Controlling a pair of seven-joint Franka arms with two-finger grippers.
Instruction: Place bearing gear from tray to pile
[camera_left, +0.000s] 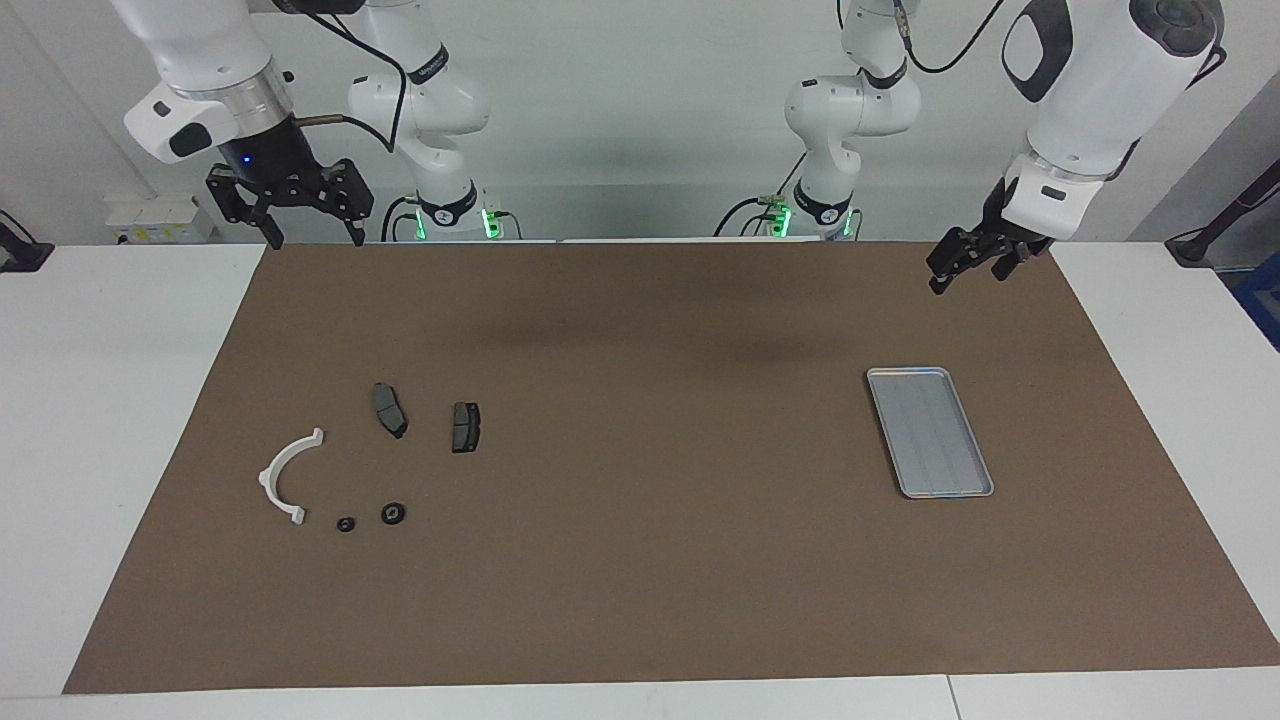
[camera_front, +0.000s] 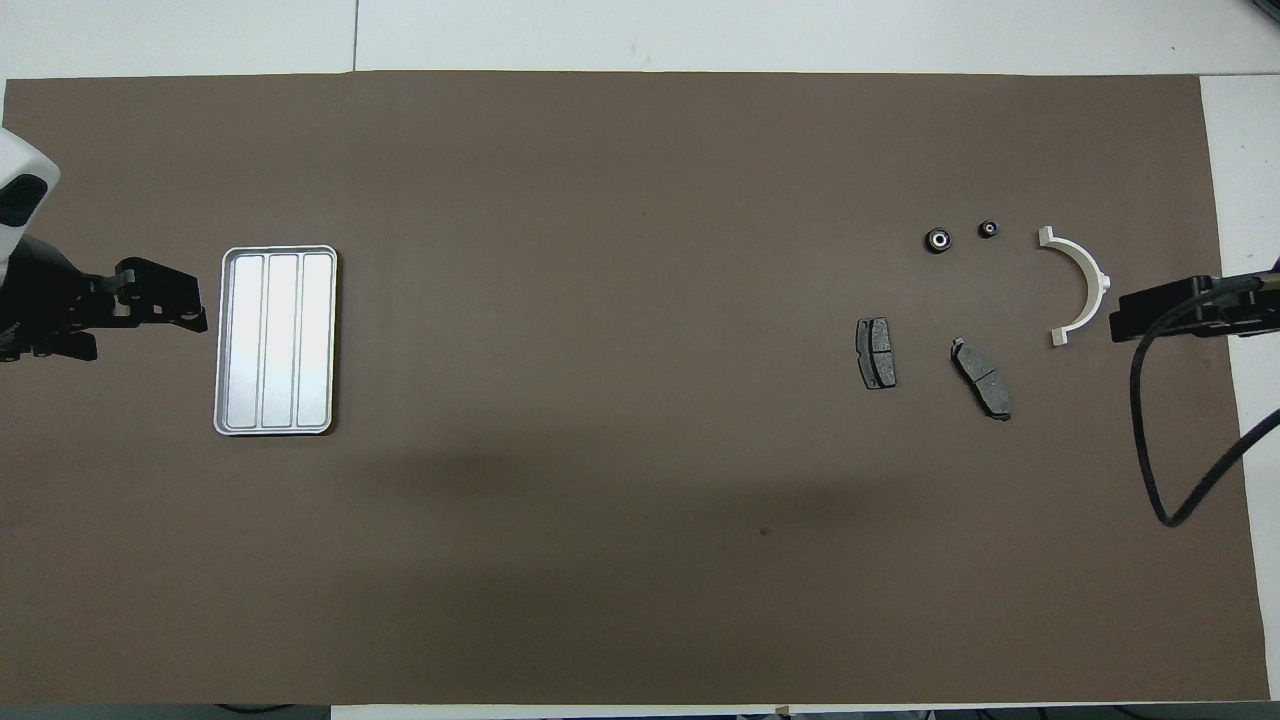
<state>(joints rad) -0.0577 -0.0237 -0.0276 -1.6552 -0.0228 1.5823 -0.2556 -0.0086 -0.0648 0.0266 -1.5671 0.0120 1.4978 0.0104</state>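
The silver-grey tray (camera_left: 930, 430) (camera_front: 275, 340) lies empty on the brown mat toward the left arm's end. Toward the right arm's end lies the pile: a white arc bracket (camera_left: 285, 478) (camera_front: 1080, 285) and two dark pads (camera_left: 389, 409) (camera_left: 465, 426). Two small black round bearing gears (camera_left: 393, 514) (camera_left: 345, 524) (camera_front: 937, 240) (camera_front: 988, 229) rest on the mat beside the arc, farther from the robots than the pads. My right gripper (camera_left: 316, 240) (camera_front: 1118, 318) hangs high and open over the mat's edge, holding nothing. My left gripper (camera_left: 962, 277) (camera_front: 195, 300) waits open over the mat beside the tray.
The brown mat (camera_left: 640, 580) covers most of the white table (camera_left: 120, 400). A black cable (camera_front: 1150, 440) loops down from the right arm over the mat's end. Both arm bases stand at the table's edge by the robots.
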